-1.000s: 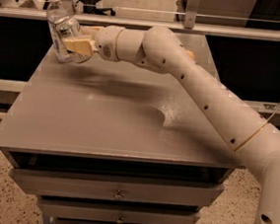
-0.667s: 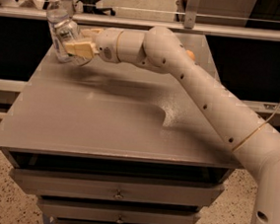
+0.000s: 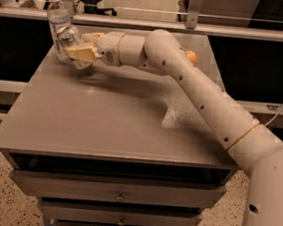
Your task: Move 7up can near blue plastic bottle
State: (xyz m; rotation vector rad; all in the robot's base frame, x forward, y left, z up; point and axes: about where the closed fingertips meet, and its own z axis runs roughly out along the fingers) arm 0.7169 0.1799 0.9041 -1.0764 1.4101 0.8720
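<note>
At the far left corner of the desk, the claw is clenched around the 7up can, its pale fingers bracketing the silver body from the side. The can sits low, at or just above the surface, and is pressed right up against the blue plastic bottle, which leans slightly as if nudged. The long arm stretches across the desk so the can ends up next to the bottle, and that placement looks essentially achieved. What remains is probably to let go without tipping the bottle. A small orange object lies behind the arm.
</note>
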